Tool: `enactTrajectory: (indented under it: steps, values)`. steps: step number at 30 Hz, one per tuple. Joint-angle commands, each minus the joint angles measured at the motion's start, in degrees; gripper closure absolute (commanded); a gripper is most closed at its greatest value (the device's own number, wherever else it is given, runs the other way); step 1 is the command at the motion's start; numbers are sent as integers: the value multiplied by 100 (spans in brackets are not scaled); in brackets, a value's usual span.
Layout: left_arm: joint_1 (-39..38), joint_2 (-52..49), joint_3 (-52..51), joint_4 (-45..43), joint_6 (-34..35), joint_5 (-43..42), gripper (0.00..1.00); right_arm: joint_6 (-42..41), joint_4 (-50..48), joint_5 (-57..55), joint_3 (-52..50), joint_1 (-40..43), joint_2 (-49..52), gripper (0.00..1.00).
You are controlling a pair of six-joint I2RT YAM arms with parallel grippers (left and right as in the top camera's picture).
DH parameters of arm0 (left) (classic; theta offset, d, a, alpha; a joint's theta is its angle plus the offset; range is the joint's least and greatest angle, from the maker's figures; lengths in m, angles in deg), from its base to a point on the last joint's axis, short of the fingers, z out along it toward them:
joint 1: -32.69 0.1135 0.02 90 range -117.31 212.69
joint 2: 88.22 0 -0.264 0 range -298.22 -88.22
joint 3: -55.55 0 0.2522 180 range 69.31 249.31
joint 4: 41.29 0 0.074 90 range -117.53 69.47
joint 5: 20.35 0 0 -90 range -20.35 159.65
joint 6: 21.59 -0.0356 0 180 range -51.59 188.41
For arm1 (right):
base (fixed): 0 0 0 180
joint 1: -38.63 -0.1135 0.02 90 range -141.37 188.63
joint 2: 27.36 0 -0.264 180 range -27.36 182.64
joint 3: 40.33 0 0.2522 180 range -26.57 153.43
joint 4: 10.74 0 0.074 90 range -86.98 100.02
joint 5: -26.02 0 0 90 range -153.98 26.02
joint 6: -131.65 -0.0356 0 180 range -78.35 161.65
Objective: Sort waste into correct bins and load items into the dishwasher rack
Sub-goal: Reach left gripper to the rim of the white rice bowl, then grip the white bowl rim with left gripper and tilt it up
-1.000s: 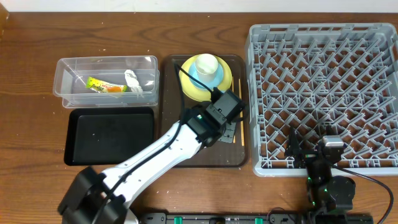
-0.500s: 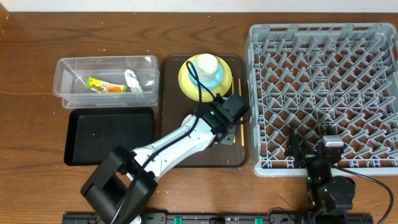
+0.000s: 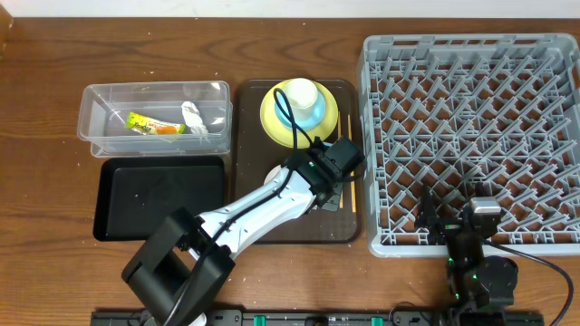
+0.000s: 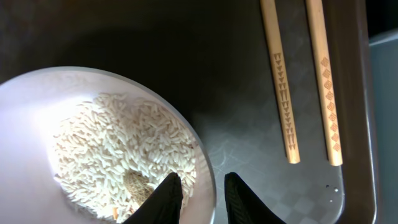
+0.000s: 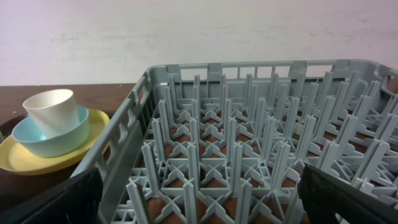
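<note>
**Checker:** Left end of the table (image 3: 54, 272), please.

**Operator:** Item one: clear tub (image 3: 88, 118), holding the snack wrapper (image 3: 149, 125) and the crumpled tissue (image 3: 193, 118). Item two: black tray (image 3: 163, 199), just beside the tub on the near side.

**Checker:** Centre?

**Operator:** Brown serving tray (image 3: 246, 136). At the far end is the yellow plate (image 3: 272, 122), with the light blue bowl (image 3: 317, 116) on it and the white cup (image 3: 301, 93) inside that. Nearer me is the white bowl (image 4: 25, 112) with rice (image 4: 124, 149) heaped in it. The chopsticks (image 4: 280, 81) lie side by side to its right. My left pincer (image 4: 201, 180) sits astride that bowl's rim. The fingers (image 4: 168, 193) are narrowly parted, one over the rice and one outside. I cannot tell whether they grip the rim.

**Checker:** Right end?

**Operator:** Dishwasher rack (image 3: 471, 41), nothing loaded that I can see. Right pincer (image 5: 202, 199): spread wide, holding nothing, at the rack's near edge.

**Checker:** Hazards?

**Operator:** As I judge it:
- A one-sided rim pinch may let the bowl swing or slip on the lift and spill rice.
- A drift to the right could knock the chopsticks.
- Racking the bowl before emptying it would put rice among the pegs.
</note>
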Motion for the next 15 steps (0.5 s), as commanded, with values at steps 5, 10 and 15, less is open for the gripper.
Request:
enactTrajectory:
  steps: [5, 10, 15]
  values:
    - [-7, -87, -55, 4, 48, 280, 75, -72, 24, -11, -4, 50, -7, 1]
    - [-7, -92, -131, 4, 50, 518, 75, -72, 24, -11, -4, 50, -7, 1]
    - [-7, -92, -177, 46, 48, 782, 75, -72, 24, -9, -4, 50, -7, 1]
